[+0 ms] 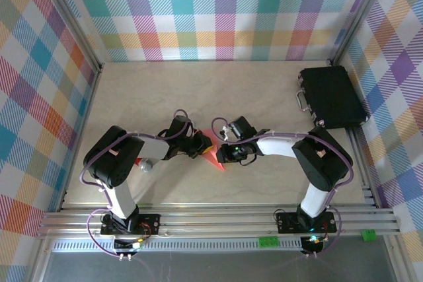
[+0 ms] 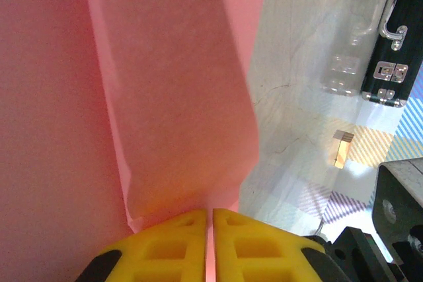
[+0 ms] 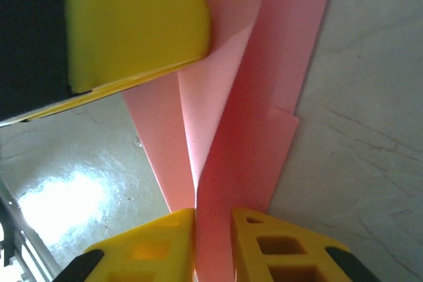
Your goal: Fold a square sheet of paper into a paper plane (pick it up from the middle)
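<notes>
**K:** Left pincer [image 2: 211,214] is clamped on the square sheet of paper [image 2: 172,97], jaws nearly touching, pink running up out of them.
**M:** Right side?
**K:** Right pincer [image 3: 213,212] has a folded flap between its jaws, narrow gap. Can't tell if it's actually biting.
**M:** Where's the sheet?
**K:** Between the two pincers, mid-worktop [image 3: 357,130], part-folded, layers overlapping. Well apart from the black case [image 1: 330,96].
**M:** Handling?
**K:** My read: featherweight, floppy, creases wherever it's pinched, tears if the arms pull apart. Layers look slick, so flaps may slide. Grip the multi-layer fold beside the crease, not a single loose edge.
</notes>
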